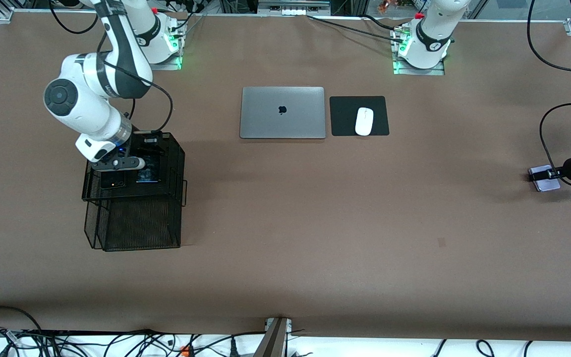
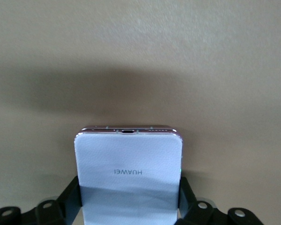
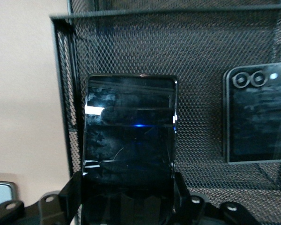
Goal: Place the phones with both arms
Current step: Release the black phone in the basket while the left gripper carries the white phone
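My left gripper [image 1: 553, 173] is at the left arm's end of the table, shut on a small pale lilac-white phone [image 1: 544, 179] that lies flat on the brown tabletop. In the left wrist view that gripper [image 2: 129, 188] has one black finger against each long side of the phone [image 2: 129, 159]. My right gripper [image 1: 117, 166] reaches into the top tray of a black mesh organizer [image 1: 137, 225]. It is shut on a long black phone [image 3: 129, 136]. A squarish black phone [image 3: 260, 119] with two camera lenses lies in the same tray beside it.
A closed silver laptop [image 1: 282, 112] lies near the robots' bases at mid-table. Beside it a white mouse [image 1: 364, 121] sits on a black pad [image 1: 379, 106]. The mesh organizer's walls [image 3: 178, 47] rise around the right gripper [image 3: 126, 183].
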Controlling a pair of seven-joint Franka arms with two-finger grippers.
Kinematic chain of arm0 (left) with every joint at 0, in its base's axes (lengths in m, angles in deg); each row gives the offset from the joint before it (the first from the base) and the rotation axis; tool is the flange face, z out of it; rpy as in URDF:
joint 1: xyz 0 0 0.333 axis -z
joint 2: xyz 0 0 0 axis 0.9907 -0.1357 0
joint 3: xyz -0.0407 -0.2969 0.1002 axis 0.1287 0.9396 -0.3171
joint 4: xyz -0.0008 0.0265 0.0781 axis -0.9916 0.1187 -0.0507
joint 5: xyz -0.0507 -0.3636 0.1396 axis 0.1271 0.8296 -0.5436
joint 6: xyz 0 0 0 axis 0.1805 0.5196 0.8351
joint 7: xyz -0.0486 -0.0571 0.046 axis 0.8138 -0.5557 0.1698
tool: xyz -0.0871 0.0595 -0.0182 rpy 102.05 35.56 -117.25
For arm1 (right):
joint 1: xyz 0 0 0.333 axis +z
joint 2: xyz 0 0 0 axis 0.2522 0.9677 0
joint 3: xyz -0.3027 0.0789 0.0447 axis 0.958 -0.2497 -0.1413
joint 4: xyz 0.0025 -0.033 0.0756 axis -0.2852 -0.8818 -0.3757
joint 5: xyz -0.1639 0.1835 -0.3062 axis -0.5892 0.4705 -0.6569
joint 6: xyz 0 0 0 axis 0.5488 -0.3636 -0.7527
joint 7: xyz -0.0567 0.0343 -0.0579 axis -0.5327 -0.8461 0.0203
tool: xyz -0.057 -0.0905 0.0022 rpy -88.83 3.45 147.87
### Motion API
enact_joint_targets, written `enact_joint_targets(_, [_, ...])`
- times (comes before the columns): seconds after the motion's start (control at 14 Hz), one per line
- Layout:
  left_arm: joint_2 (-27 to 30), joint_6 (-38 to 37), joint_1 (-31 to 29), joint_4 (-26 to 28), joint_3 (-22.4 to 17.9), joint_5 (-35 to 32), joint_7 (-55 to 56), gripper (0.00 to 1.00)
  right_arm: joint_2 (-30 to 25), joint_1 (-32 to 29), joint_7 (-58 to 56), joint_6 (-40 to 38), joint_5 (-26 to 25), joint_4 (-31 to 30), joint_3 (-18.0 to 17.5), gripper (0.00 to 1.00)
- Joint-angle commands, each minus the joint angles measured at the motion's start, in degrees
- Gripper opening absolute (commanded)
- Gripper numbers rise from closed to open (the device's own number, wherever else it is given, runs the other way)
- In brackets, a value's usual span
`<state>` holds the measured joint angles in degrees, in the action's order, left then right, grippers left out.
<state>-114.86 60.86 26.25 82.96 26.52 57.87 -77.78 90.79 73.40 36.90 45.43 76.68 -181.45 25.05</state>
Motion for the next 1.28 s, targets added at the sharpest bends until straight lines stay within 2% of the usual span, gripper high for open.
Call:
enact_joint_targets(0.0, [0.98,-2.3,-0.04,-0.66,0.71,-1.32,-1.44,0.17,0.75,0.62,-1.04,1.91,-0.22,-0.16,0.2,0.29])
enact_joint_targets(0.07, [1.85,-2.39,0.14,-0.92,1.06,-1.32,-1.27,0.17,1.37,0.53,-1.04,2.09,-0.13,0.01,0.2,0.54])
enact_joint_targets(0.14, [2.82,-3.44,0.23,-1.53,1.85,-1.23,-1.26,0.17,1.98,0.44,-1.04,2.09,0.05,0.36,0.2,1.0])
enact_joint_targets(0.28, [4.41,-9.91,0.14,-4.86,5.18,-1.05,-1.26,0.17,2.08,-0.51,-1.13,1.57,0.05,1.76,0.28,1.0])
enact_joint_targets(0.43, [4.5,-19.74,0.14,-10.3,9.82,-1.05,-1.0,0.18,1.9,-1.49,-2.44,0.87,-0.04,3.87,0.37,1.0])
enact_joint_targets(0.64, [5.2,-28.91,0.23,-15.68,16.33,-1.05,-0.82,0.18,1.73,-2.28,-2.54,-8.42,0.05,10.97,1.68,1.0])
enact_joint_targets(1.0, [6.96,-33.32,1.62,-16.13,29.25,-1.05,2.94,0.18,1.73,-2.37,-2.27,-24.87,-0.39,22.85,6.78,1.0])
enact_joint_targets(1.14, [6.96,-34.21,6.43,-16.13,33.13,-1.05,6.72,0.25,1.73,-2.46,-2.36,-29.26,-1.26,26.28,8.54,1.0])
enact_joint_targets(1.21, [6.87,-34.21,10.56,-16.13,33.23,-0.97,8.47,0.25,1.64,-2.46,-2.27,-30.59,-2.49,27.6,8.63,1.0])
